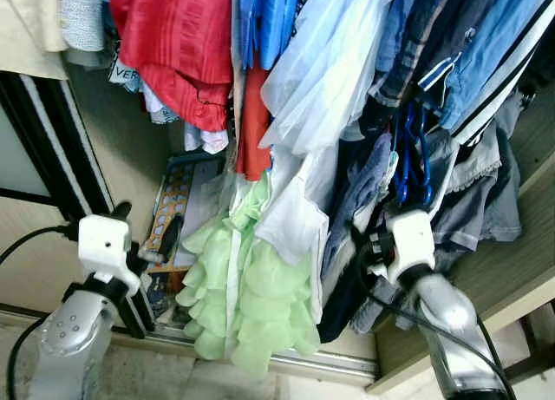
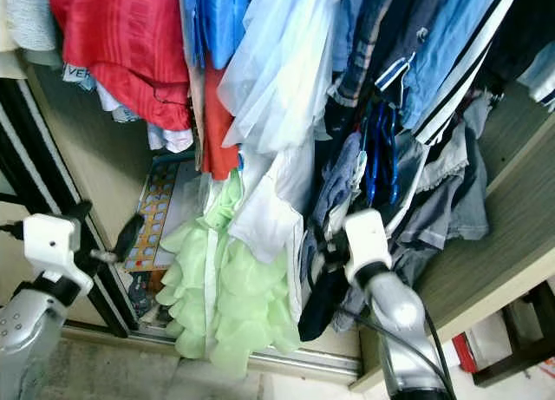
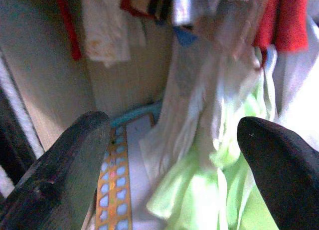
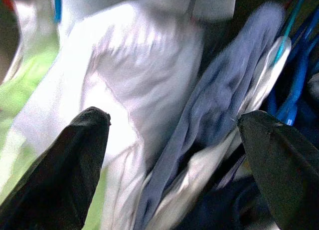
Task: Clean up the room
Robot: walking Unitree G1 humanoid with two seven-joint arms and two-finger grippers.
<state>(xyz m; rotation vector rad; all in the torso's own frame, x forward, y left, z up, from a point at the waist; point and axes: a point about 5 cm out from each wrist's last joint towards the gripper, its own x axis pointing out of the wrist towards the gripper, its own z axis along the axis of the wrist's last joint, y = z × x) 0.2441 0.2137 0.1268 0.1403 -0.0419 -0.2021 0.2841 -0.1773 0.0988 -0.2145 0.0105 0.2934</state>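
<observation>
1. Closest to the head camera are my two silver arms, raised toward an open wardrobe packed with hanging clothes.
2. My left gripper (image 3: 172, 165) is open, its two black fingers (image 3: 60, 175) spread wide, with nothing between them.
3. Just ahead of my left gripper hangs a pale green ruffled dress (image 1: 247, 309), its hem near the wardrobe's bottom rail (image 1: 338, 361).
4. Beyond the left gripper, low at the back of the wardrobe, a flat board with a blue rim and rows of small coloured squares (image 1: 173, 213) leans against the wooden side wall (image 1: 130, 153).
5. My right gripper (image 4: 174, 160) is also open and holds nothing; its fingers (image 4: 65, 170) are spread in front of the clothes.
6. Straight ahead of the right gripper are a white garment (image 4: 134, 85) and, beside it, a greyish-blue garment (image 4: 219, 100); I cannot tell whether the fingers touch the cloth.
7. Blue plastic hangers (image 1: 412, 161) dangle just above the right gripper among dark and grey clothes.
8. Higher up and over toward my left gripper's side hang a red shirt (image 1: 178, 44), a bright blue garment (image 1: 273, 18) and a sheer pale blue one (image 1: 325, 70).
9. Striped and checked blue shirts (image 1: 486, 53) hang above my right arm.
10. A black sliding-door frame (image 1: 52, 148) stands just outside my left arm.
</observation>
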